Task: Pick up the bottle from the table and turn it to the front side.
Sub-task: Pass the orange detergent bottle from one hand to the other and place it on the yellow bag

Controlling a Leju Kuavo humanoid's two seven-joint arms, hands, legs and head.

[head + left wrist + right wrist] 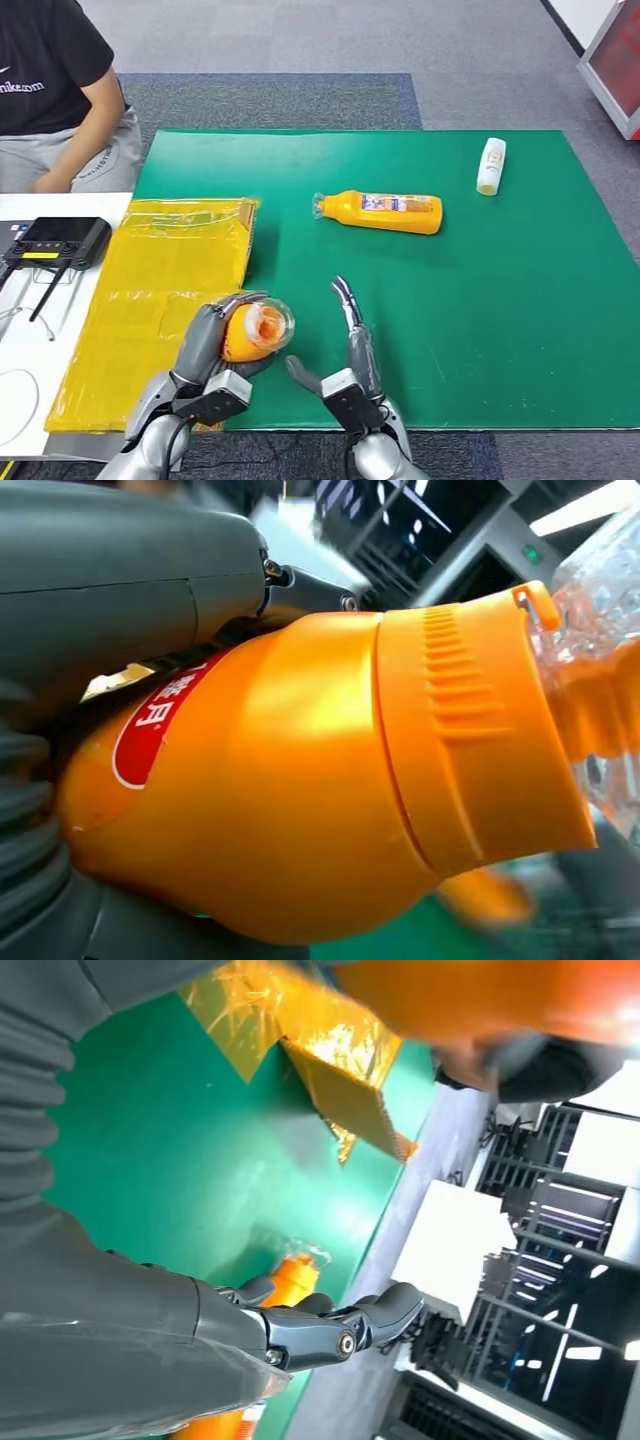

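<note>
Head view | left hand (207,345) gripping orange bottle (253,333) lifted above table's near edge, clear cap facing camera | right hand (351,375) hovering just beside, fingers spread, holding nothing | advising: rotating slowly, keeping red label (155,725) outward, bracing with right hand.

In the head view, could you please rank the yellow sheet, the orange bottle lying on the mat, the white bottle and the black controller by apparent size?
1. Yellow sheet, by far the largest.
2. Orange bottle lying on the mat.
3. Black controller, somewhat shorter than that bottle.
4. White bottle, smallest, though it lies farthest from the camera.
</note>
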